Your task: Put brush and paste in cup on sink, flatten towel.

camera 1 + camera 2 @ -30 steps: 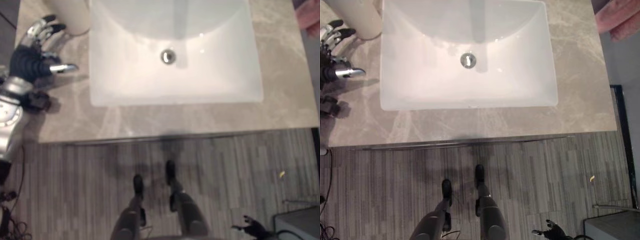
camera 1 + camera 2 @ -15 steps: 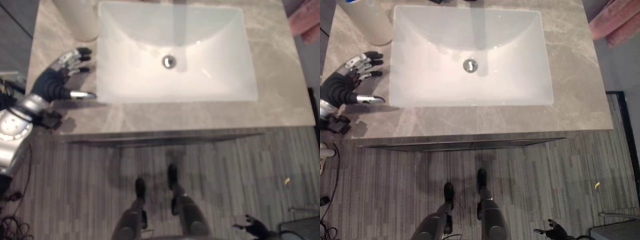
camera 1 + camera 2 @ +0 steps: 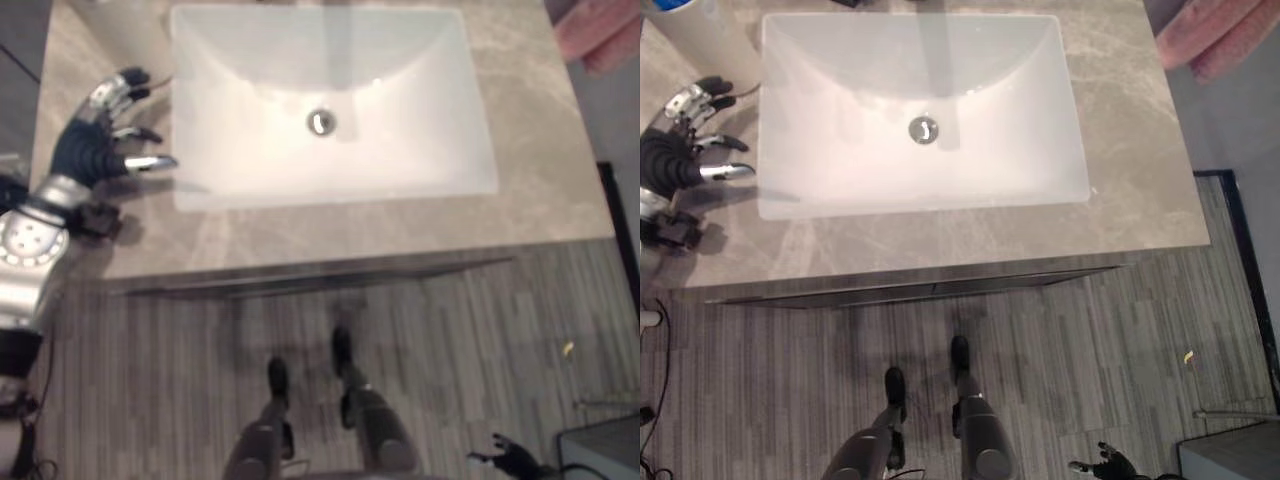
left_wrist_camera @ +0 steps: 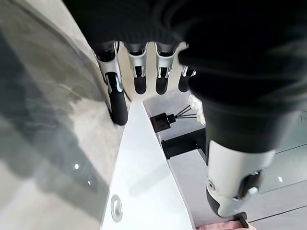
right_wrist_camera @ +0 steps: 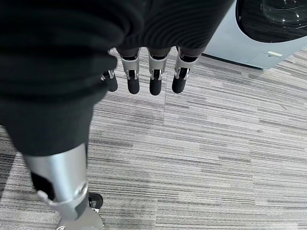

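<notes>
Since a moment ago the left hand [image 3: 95,150] has crept up the countertop [image 3: 520,150] toward the cup [image 3: 700,35], fingers spread and holding nothing, beside the sink [image 3: 330,110]. Its fingertips stop just short of the cup; the pink towel [image 3: 1215,35] hangs beyond the far right corner. Down by the floor [image 5: 216,158], the right hand [image 5: 144,72] hangs with fingers relaxed and apart.

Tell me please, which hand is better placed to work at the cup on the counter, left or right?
Probably the left hand: it hovers open over the counter, next to the cup beside the sink. The right hand hangs low over the floor, also open.
</notes>
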Available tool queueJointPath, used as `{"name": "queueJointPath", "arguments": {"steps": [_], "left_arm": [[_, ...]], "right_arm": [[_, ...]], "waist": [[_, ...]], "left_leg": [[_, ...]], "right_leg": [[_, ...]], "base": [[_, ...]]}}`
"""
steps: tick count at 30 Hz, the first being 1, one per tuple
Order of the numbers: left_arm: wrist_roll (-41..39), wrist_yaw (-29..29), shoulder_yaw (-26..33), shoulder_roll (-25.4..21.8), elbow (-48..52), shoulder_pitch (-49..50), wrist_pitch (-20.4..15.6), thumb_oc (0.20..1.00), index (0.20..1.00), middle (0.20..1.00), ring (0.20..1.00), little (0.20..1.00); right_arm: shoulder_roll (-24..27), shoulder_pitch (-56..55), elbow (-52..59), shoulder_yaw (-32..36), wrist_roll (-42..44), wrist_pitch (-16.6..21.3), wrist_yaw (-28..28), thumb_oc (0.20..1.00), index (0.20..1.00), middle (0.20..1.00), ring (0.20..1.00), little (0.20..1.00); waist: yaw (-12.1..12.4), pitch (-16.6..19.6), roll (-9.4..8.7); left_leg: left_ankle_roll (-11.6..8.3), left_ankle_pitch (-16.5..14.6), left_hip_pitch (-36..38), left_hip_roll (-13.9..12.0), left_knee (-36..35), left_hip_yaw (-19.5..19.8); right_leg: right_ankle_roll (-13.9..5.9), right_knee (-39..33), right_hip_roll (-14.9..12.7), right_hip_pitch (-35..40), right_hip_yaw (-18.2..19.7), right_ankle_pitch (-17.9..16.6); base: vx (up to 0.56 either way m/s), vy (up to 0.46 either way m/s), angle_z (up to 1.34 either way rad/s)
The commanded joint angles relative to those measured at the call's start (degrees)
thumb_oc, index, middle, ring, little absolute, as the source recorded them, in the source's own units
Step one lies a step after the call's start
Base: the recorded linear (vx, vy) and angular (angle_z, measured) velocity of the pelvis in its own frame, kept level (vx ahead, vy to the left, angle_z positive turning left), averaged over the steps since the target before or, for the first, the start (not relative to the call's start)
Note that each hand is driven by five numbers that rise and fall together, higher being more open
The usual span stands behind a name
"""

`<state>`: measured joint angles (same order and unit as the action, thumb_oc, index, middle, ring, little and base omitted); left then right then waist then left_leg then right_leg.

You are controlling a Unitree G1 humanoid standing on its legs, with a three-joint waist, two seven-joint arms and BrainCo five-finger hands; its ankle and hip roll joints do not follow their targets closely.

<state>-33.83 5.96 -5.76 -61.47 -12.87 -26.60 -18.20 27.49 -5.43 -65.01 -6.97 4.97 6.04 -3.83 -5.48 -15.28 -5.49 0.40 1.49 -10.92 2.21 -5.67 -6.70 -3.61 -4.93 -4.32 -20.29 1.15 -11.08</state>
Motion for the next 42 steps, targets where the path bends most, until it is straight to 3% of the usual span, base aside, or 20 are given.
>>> {"name": "queueJointPath", "arguments": {"steps": [1, 13, 24, 42], "left_arm": [[0.98, -1.16, -1.72, -0.09, -2.92, -2.79, -1.29, 1.000, 1.000, 1.000, 1.000, 1.000], [2.27, -5.23, -4.27, 3.56, -7.20, -7.86, -1.13, 1.000, 1.000, 1.000, 1.000, 1.000], [5.36, -9.80, -4.04, 6.55, -10.46, -11.33, -1.41, 1.000, 1.000, 1.000, 1.000, 1.000], [7.25, -14.05, -1.12, 4.83, -12.43, -12.35, -1.81, 1.000, 1.000, 1.000, 1.000, 1.000]], "right_arm": [[3.92, -2.65, -2.21, 0.64, 0.83, -0.43, 0.79, 1.000, 1.000, 1.000, 1.000, 1.000], [2.90, -1.26, -3.38, 0.85, 3.13, -0.64, 1.32, 1.000, 1.000, 1.000, 1.000, 1.000], [1.95, -2.01, -3.33, 0.42, 2.67, -0.80, 1.76, 1.000, 1.000, 1.000, 1.000, 1.000], [1.85, -1.91, -4.28, 0.64, 3.26, -0.96, 1.30, 1.000, 1.000, 1.000, 1.000, 1.000]], "waist": [[-0.76, 1.84, 1.66], [-1.43, 2.04, 1.92], [-2.40, 2.87, 0.88], [-2.53, 3.41, 0.73]], "left_leg": [[-0.61, -2.14, -3.29, -2.70, 0.67, 0.13], [-0.49, -2.08, -4.27, -2.59, 0.67, -0.13], [-0.71, -2.25, -3.95, -3.33, 0.67, -1.84], [-0.75, -2.29, -3.38, -3.65, 0.67, -3.60]], "right_leg": [[-2.53, -0.07, -1.73, 4.15, -1.33, 7.18], [-2.77, -0.07, -1.79, 2.90, -0.84, 6.69], [-2.57, -0.07, -1.18, 2.19, 0.53, 6.71], [-2.57, -0.07, -0.82, 1.63, 1.70, 6.40]], "base": [[0.00, 0.000, 0.00], [0.00, 0.000, -0.01], [0.00, -0.023, -0.05], [0.00, -0.012, -0.08]]}}
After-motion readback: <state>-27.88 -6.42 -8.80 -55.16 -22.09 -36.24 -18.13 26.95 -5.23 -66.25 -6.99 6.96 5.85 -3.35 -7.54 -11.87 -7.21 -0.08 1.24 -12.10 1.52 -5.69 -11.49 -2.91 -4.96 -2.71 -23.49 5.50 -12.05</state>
